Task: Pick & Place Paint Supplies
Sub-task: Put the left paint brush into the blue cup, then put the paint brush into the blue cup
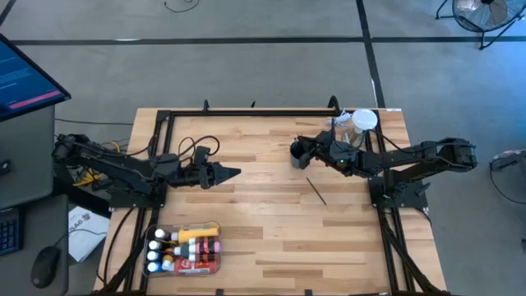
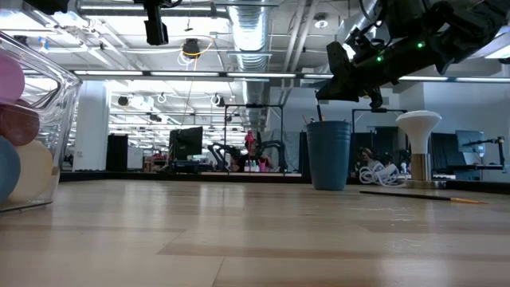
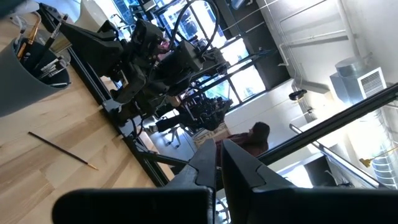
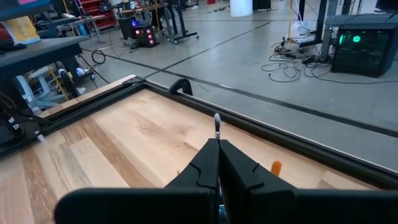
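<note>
Well along: tubes and bottles (image 1: 185,247) already packed in clear tray (image 1: 215,265) lower left, right gripper (image 1: 301,154) clamped on a brush (image 4: 217,126) above dark cup (image 1: 296,153) upper right, one brush (image 1: 317,191) left mid-table, left gripper (image 1: 230,174) pinched together, empty.

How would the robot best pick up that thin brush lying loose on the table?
Probably from straight above, pinching the brush near the middle of its handle with the fingers across it. It lies flat and alone on the bare table, so nothing blocks a downward reach.
</note>
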`<action>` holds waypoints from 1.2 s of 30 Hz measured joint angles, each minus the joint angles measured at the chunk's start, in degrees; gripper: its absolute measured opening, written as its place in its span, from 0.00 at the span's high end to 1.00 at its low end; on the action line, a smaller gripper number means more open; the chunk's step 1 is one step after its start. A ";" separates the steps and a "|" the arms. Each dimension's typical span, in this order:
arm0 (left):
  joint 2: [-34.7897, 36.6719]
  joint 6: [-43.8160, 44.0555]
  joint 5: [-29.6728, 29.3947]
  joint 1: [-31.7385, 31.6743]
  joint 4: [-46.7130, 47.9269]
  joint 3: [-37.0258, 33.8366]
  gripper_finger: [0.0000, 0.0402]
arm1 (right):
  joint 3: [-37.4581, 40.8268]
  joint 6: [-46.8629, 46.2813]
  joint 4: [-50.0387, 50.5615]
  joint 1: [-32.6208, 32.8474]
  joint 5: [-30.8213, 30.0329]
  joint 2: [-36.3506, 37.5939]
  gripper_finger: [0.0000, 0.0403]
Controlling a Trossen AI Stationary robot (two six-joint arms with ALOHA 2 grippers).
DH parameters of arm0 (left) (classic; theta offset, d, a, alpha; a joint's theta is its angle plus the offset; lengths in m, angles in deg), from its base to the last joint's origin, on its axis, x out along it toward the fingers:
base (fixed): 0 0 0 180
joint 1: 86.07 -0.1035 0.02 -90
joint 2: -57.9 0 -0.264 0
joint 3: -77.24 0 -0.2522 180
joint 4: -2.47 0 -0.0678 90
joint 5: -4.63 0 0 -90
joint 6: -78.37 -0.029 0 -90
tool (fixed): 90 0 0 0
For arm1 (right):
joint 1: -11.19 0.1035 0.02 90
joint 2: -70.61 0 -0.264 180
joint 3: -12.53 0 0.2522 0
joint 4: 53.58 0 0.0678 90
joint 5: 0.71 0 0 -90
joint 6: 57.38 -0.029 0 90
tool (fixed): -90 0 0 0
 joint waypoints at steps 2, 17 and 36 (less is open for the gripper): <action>0.00 -0.07 0.02 -0.02 0.00 0.00 1.00 | 0.01 -0.63 0.02 0.00 0.02 0.00 1.00; 0.00 -0.35 0.02 -0.02 0.00 0.00 1.00 | -0.01 -0.98 0.02 0.00 0.24 0.02 0.82; -5.67 -3.64 3.63 0.04 0.07 2.88 1.00 | -5.46 2.80 1.36 6.26 1.07 16.01 0.60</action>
